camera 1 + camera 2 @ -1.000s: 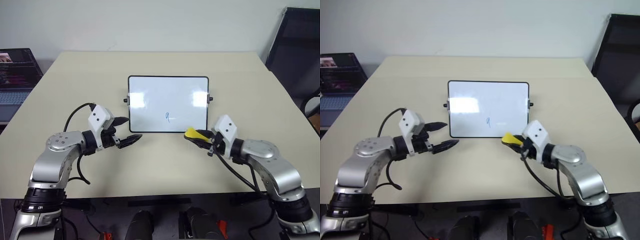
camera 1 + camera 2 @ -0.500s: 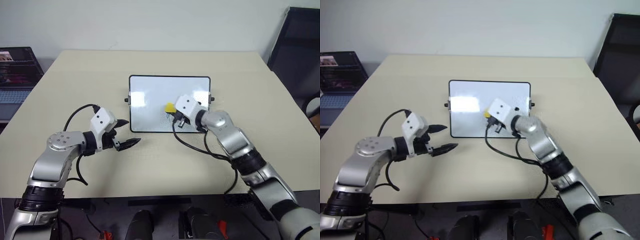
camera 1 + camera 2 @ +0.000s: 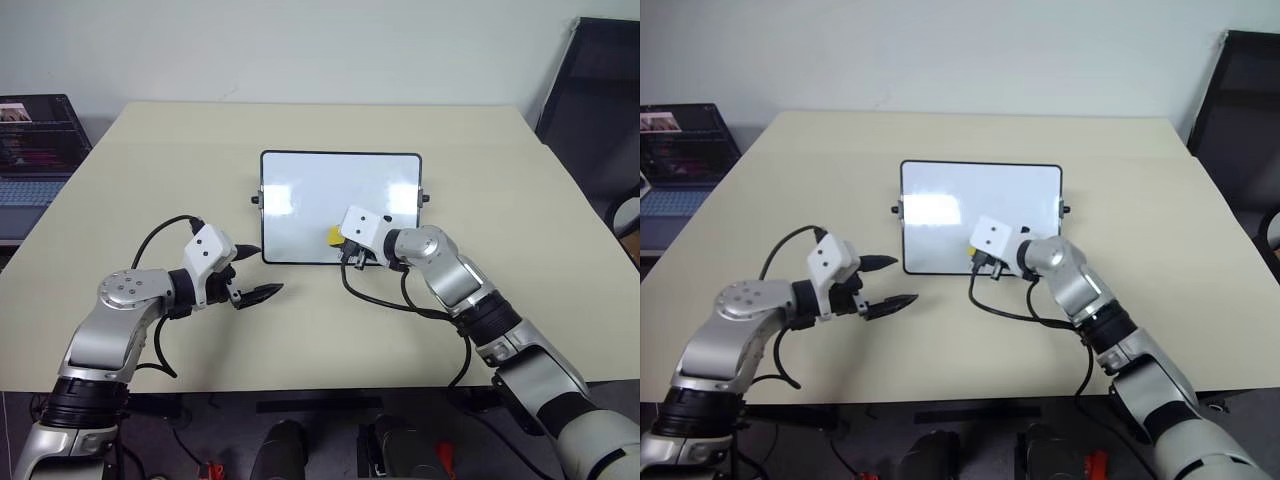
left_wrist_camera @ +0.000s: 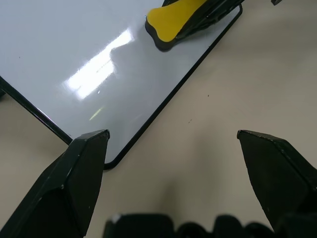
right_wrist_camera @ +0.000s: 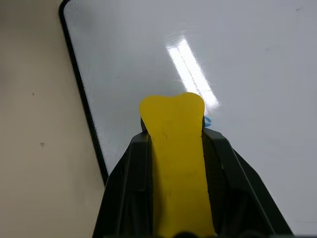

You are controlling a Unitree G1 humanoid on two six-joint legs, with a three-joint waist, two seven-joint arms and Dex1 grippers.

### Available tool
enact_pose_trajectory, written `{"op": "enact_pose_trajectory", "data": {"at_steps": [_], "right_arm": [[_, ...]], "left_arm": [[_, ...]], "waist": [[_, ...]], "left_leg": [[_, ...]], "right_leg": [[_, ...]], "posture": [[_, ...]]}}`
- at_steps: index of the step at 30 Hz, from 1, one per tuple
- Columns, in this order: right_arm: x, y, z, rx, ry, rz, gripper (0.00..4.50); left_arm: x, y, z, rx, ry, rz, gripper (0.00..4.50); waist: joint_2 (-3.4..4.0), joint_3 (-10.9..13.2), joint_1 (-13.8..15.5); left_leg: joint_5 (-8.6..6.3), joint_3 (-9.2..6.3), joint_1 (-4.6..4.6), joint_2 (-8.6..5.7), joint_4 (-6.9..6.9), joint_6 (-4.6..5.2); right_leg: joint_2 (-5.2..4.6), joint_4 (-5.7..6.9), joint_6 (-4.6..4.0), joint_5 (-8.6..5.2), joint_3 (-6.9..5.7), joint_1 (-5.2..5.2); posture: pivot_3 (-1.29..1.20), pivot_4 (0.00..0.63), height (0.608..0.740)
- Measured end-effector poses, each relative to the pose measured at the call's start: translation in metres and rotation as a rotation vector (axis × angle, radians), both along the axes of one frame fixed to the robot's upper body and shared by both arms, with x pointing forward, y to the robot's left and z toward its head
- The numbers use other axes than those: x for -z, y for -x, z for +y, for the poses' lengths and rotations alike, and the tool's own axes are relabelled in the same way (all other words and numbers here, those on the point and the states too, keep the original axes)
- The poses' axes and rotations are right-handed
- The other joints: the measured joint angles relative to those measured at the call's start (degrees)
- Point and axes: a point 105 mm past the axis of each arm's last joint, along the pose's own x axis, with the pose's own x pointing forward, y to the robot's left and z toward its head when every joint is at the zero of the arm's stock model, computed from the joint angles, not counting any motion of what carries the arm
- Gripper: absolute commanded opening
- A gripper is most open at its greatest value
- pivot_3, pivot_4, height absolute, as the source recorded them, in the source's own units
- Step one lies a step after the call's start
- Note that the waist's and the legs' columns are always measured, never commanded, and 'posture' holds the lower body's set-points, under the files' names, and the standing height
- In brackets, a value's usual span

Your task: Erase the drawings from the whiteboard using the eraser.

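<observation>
**Eraser down on the board, clamped in the right claw**

Right claw (image 5: 173,148) closed tight on the eraser (image 5: 176,163), yellow side up, black layer underneath, its front end pressed flat to the whiteboard (image 3: 300,190) near the board's near edge. Just past the eraser's tip, a tiny scrap of the drawings (image 5: 207,120) peeking out in blue, touching the yellow block's corner; the rest hidden beneath the eraser or too faint to tell. Bright lamp glare streaked across the glossy white ahead of the claw. Thin black frame running just beside the claw, bare beige surface (image 3: 330,330) beyond it.

Left claw (image 3: 255,271) spread wide, holding nothing, hovering over the surface just off the board's near corner, well apart from the eraser. Between its two black fingers (image 4: 74,178), in the wrist view: the rounded board corner, then the eraser and the right claw further along. Nothing between the left claw and the board.

Off to the left claw's outer side, beyond the surface's edge, an open laptop (image 3: 30,190) with a dark screen. Off to the right claw's outer side, a dark chair (image 3: 600,110). A black cable (image 3: 400,300) looped under the right wrist, draped on the surface.
</observation>
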Motion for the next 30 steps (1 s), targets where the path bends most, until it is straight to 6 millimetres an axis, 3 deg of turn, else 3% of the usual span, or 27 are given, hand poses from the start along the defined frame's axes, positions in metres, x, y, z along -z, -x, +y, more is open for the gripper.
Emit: {"op": "enact_pose_trajectory", "data": {"at_steps": [3,6,12,15,20,23,30], "right_arm": [[-0.012,-0.010,-0.006,0.045,-0.015,-0.054,1.00],[-0.011,-0.009,-0.009,0.030,0.005,-0.044,1.00],[0.014,0.012,-0.012,-0.069,0.087,0.062,1.00],[0.016,0.011,-0.009,-0.063,0.091,0.046,1.00],[-0.008,-0.010,-0.006,0.029,0.033,-0.099,1.00],[-0.013,-0.013,-0.005,0.038,0.017,-0.115,1.00],[0.004,0.002,-0.004,-0.041,0.090,-0.026,1.00]], "left_arm": [[0.002,0.000,-0.003,0.009,0.005,0.005,4.50],[0.003,0.000,-0.004,0.014,0.007,0.006,4.50],[0.002,0.000,-0.005,0.022,0.007,-0.003,4.50],[0.002,0.000,-0.006,0.022,0.008,-0.003,4.50],[0.003,0.000,-0.008,0.028,0.010,0.001,4.50],[0.004,0.001,-0.008,0.026,0.009,0.013,4.50],[0.005,0.001,-0.011,0.030,0.009,0.027,4.50]], "waist": [[-0.01,0.0,0.1],[-0.02,0.0,0.1],[-0.04,0.0,0.0],[-0.04,0.0,0.0],[-0.04,0.0,-0.1],[-0.04,0.0,0.0],[-0.03,0.0,0.0]], "left_leg": [[0.02,0.00,0.00,-0.01,0.04,0.02],[0.02,0.00,0.00,-0.03,0.03,0.02],[0.02,-0.01,0.02,0.00,0.00,0.02],[0.03,0.00,0.05,0.03,0.04,0.03],[0.16,0.02,0.07,0.03,0.04,0.08],[0.16,0.02,0.05,0.02,0.01,0.08],[0.15,-0.01,0.04,0.01,-0.07,0.08]], "right_leg": [[0.00,0.02,0.00,0.00,-0.01,0.01],[0.00,0.01,-0.02,0.01,-0.01,0.01],[0.00,0.02,0.00,0.00,-0.01,0.01],[0.01,0.04,0.03,-0.01,-0.01,0.01],[0.01,0.06,0.04,0.06,-0.01,0.01],[0.02,0.03,0.03,0.05,-0.01,0.00],[0.01,0.03,0.02,0.04,-0.02,0.00]], "posture": [[0.00,0.150,0.740],[0.00,0.150,0.740],[0.00,0.150,0.740],[0.00,0.150,0.740],[0.00,0.150,0.740],[0.00,0.150,0.740],[0.00,0.150,0.740]]}}
